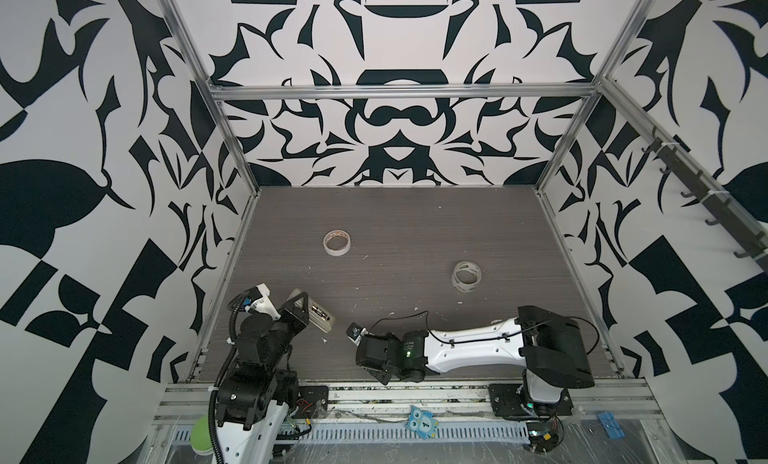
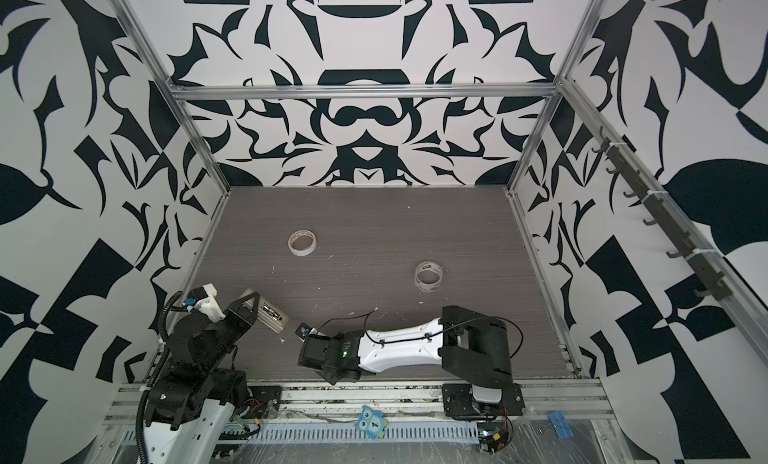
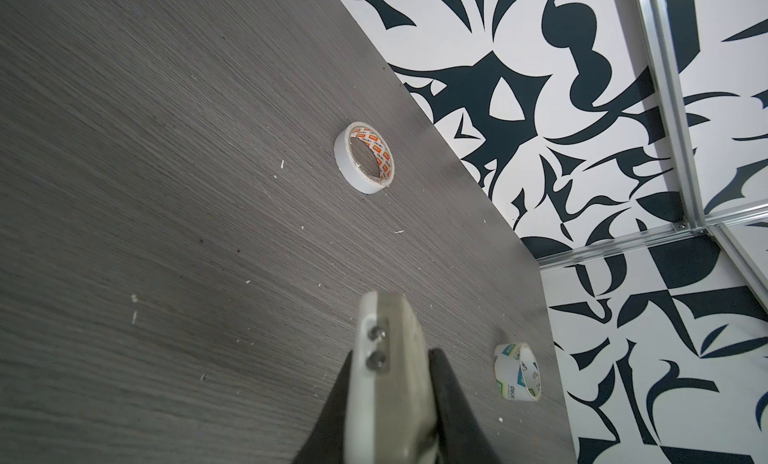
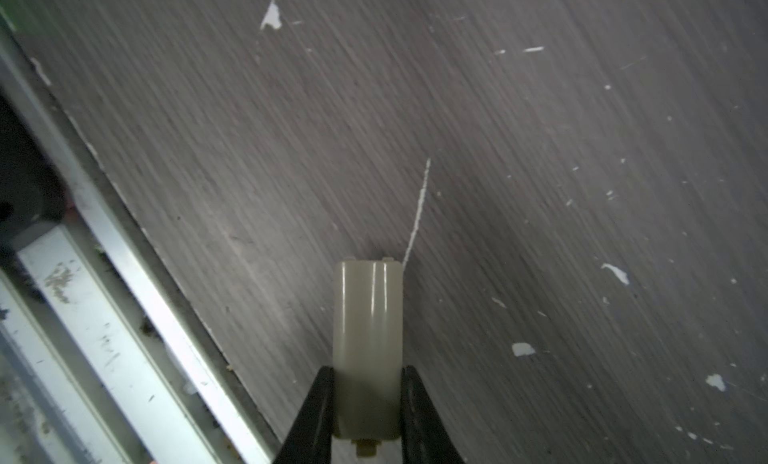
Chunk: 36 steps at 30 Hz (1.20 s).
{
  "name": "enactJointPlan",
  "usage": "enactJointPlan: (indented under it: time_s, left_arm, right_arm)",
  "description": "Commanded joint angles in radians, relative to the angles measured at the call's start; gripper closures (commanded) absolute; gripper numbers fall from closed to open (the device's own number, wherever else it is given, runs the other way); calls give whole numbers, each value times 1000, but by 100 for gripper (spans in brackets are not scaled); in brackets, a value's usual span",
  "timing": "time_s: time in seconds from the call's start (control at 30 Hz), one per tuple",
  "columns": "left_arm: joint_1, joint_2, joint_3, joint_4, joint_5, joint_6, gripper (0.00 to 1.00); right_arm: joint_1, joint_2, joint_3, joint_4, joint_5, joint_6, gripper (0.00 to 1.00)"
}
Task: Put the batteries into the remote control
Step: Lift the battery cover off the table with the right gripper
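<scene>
Left pincer (image 3: 392,370), clamped on remote control (image 3: 405,316)

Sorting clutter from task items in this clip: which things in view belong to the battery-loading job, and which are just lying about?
Job: remote control in left gripper; batteries seated in its open back; beige cover, likely the battery door, in right gripper.
Lying about: white tape roll; clear tape roll; white scraps.
</scene>
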Motion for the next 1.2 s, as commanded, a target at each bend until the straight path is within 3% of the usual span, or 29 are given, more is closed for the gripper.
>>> enactJointPlan:
  time_s: [0.0,0.53,1.17]
  left_arm:
    - [0,-6,-11,19,18,7,100]
    - [0,5,-18,43,57,14,100]
    - [0,4,-41,70,79,17,100]
  right_arm:
    - [-19,-52,-31,-21,39,-2,86]
    - [-90,-122,-132,-21,41,-23,86]
    - [-109,-83,-152,-1,25,-31,86]
